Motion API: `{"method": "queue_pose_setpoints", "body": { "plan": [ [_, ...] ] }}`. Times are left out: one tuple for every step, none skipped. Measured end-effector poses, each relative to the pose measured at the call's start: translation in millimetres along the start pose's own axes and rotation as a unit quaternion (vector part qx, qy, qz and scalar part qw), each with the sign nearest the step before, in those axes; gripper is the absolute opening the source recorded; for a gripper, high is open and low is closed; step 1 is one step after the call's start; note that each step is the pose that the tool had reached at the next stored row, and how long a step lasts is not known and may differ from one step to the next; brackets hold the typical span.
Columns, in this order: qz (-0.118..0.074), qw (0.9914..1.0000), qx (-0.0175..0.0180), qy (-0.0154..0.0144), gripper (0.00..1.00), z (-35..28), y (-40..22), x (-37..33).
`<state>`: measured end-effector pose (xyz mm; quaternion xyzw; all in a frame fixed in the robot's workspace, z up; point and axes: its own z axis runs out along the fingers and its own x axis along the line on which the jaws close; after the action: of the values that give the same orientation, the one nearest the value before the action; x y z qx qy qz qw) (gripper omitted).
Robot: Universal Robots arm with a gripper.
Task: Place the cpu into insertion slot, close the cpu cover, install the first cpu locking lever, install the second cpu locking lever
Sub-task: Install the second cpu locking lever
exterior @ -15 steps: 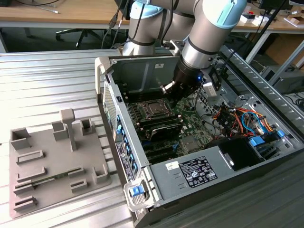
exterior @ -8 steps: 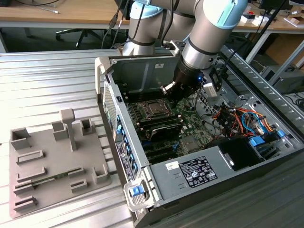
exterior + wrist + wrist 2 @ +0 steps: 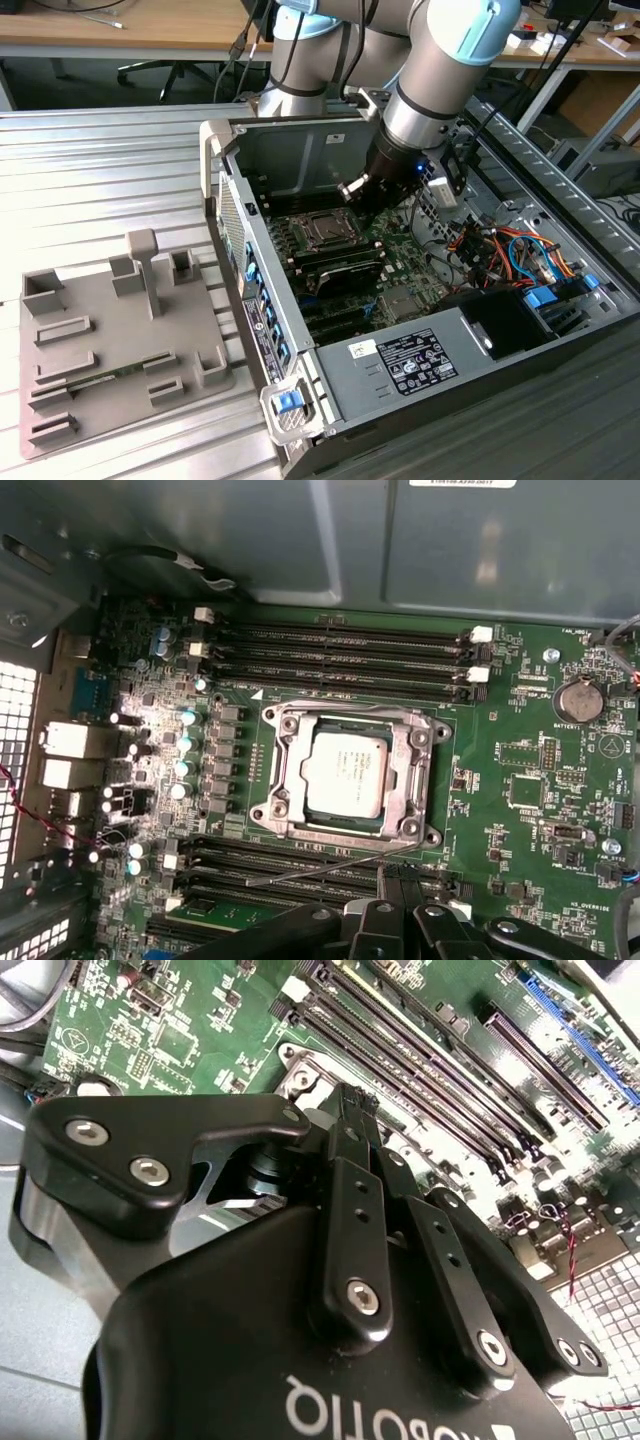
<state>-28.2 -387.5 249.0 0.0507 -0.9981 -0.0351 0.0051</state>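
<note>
The cpu (image 3: 345,772) lies flat in the socket, grey metal top up. Around it the silver cpu cover (image 3: 288,770) is folded down flat. A thin wire locking lever (image 3: 330,863) runs slanted along the socket's edge nearest my gripper (image 3: 400,885) and stands free of the frame. My gripper's black fingers (image 3: 350,1190) come together at their tips, and I cannot make out anything between them. In the exterior view my gripper (image 3: 352,190) hangs inside the open computer case just above the socket (image 3: 325,232).
Rows of memory slots (image 3: 340,650) flank the socket on two sides. The case's metal wall (image 3: 300,150) stands close behind. Coloured cables (image 3: 500,245) and a power supply (image 3: 410,365) fill the exterior view's right. A grey fixture tray (image 3: 110,330) lies outside on the exterior view's left.
</note>
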Motion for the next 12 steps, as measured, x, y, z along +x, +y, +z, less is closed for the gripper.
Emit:
{"method": "queue_pose_setpoints", "body": {
  "plan": [
    [0.000,1.00000,0.0000,0.0000,0.11,0.6,-0.3,0.1],
    [0.000,1.00000,0.0001,0.0000,0.11,1.4,-0.7,0.1],
    [0.000,1.00000,0.0001,0.0000,0.11,1.8,-0.9,0.1],
    [0.000,1.00000,0.0001,0.0000,0.11,2.2,-1.1,0.1],
    [0.000,1.00000,0.0001,0.0000,0.11,2.8,-1.5,0.1],
    [0.000,1.00000,0.0001,0.0000,0.11,3.1,-1.7,0.1],
    [0.000,1.00000,0.0001,0.0000,0.11,3.4,-1.9,0.2],
    [0.000,1.00000,0.0001,0.0000,0.11,3.9,-2.3,0.2],
    [0.000,1.00000,0.0001,0.0000,0.11,4.5,-2.8,0.2],
    [0.000,1.00000,0.0001,0.0000,0.11,4.8,-3.2,0.2],
    [0.000,1.00000,0.0001,0.0000,0.11,5.0,-3.5,0.3],
    [0.000,1.00000,0.0002,0.0000,0.11,5.4,-4.0,0.3]
  ]
}}
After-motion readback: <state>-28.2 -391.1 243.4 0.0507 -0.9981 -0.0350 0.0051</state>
